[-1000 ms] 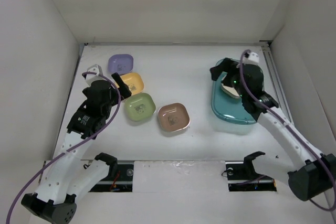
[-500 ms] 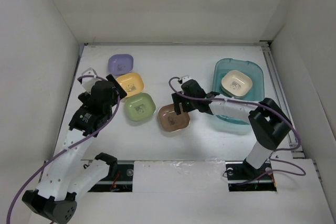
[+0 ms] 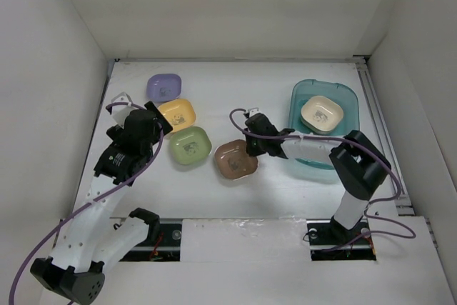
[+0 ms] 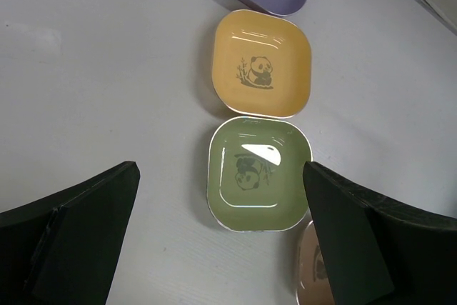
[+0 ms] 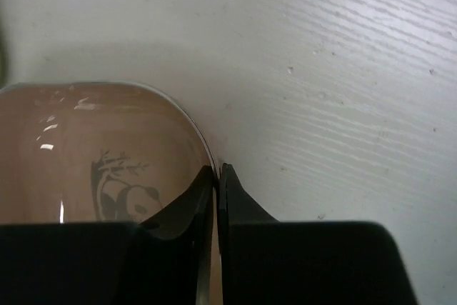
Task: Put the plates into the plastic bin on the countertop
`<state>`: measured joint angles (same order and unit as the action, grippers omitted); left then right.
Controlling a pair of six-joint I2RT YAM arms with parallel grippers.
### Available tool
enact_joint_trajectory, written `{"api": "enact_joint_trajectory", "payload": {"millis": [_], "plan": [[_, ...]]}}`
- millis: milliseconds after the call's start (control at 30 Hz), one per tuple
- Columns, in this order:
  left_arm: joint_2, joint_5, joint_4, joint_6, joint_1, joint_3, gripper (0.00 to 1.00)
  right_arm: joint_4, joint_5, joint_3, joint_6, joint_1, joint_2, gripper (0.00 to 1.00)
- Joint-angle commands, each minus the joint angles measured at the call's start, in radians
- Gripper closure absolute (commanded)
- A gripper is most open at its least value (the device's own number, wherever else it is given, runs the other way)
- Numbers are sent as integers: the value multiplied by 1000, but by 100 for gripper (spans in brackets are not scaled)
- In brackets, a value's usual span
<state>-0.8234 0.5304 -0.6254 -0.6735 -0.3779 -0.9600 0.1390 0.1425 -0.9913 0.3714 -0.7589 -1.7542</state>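
The brown plate (image 3: 235,160) is the closest one to the near edge of the tabletop (image 3: 243,98), about halfway between the left and right edges. The right pincer (image 3: 251,149) has hold of it. In the right wrist view, one finger sits inside the plate and one sits outside, pressed nearly together with the thin rim between them. The plate looks flat on the tabletop. It has a little panda drawn in the middle (so do the others near it).

A bit farther back and to the left is the green plate (image 3: 189,146). The left pincer (image 3: 158,116) hangs over this spot with its fingers spread wide apart — it holds nothing. In the left wrist view the green plate shows in the gap between the two fingers.

Just behind the green plate is the yellow-orange plate (image 3: 178,113), very close to it or touching it.

Over by the right edge sits the plastic bin (image 3: 348,101). One cream plate (image 3: 320,113) lies inside it, toward the far end.

Farthest back on the left side, toward the far left corner, is the purple plate (image 3: 164,87) — right behind the yellow-orange one.
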Motion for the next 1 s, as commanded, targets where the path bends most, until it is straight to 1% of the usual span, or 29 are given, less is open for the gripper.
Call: {"api": "enact_joint_trajectory", "payload": {"millis": [0, 33, 167, 233, 267, 300, 333, 367, 467, 500, 567, 600, 667, 700, 733, 800, 833, 900, 967], "plan": [[1, -4, 12, 6, 2, -34, 0, -4, 17, 17, 15, 7, 8, 96], [1, -4, 12, 6, 2, -34, 0, -4, 17, 17, 15, 18, 19, 100], [1, -4, 21, 6, 2, -34, 0, 37, 17, -44, 15, 18, 114, 100], [1, -4, 21, 6, 2, -34, 0, 73, 47, -75, 38, 29, 206, 100], [1, -4, 21, 6, 2, -34, 0, 83, 63, -101, 38, 50, 240, 100], [10, -4, 21, 6, 2, -34, 0, 92, 72, -113, 49, 68, 307, 100], [10, -4, 21, 6, 2, -34, 0, 117, 86, -139, 64, 123, 337, 100], [10, -4, 21, 6, 2, -34, 0, 117, 86, -139, 64, 151, 363, 100], [20, -13, 21, 15, 2, -25, 0, 188, 115, -200, 78, 260, 421, 100], [20, -13, 21, 15, 2, -25, 0, 188, 115, -211, 78, 341, 432, 100], [20, -13, 30, 15, 2, -25, 0, 197, 115, -211, 116, 430, 456, 100], [20, -23, 30, 25, 2, -25, 0, 197, 115, -211, 129, 523, 456, 100], [20, -23, 30, 25, 2, -25, 0, 171, 99, -158, 193, 626, 466, 100], [20, -33, 30, 35, 2, -25, 0, 143, 33, -132, 210, 732, 476, 100], [30, -33, 30, 35, 2, -25, 0, 110, 2, -75, 227, 783, 476, 100], [41, -33, 39, 35, 2, -25, 0, 35, -47, -32, 268, 864, 461, 100], [41, -43, 49, 44, 2, -16, 0, 34, -79, -21, 268, 924, 446, 100], [41, -43, 49, 45, 2, -16, 0, 25, -92, -21, 268, 955, 389, 100], [41, -52, 49, 45, 2, -16, 0, 25, -155, -30, 268, 978, 345, 100]]}}
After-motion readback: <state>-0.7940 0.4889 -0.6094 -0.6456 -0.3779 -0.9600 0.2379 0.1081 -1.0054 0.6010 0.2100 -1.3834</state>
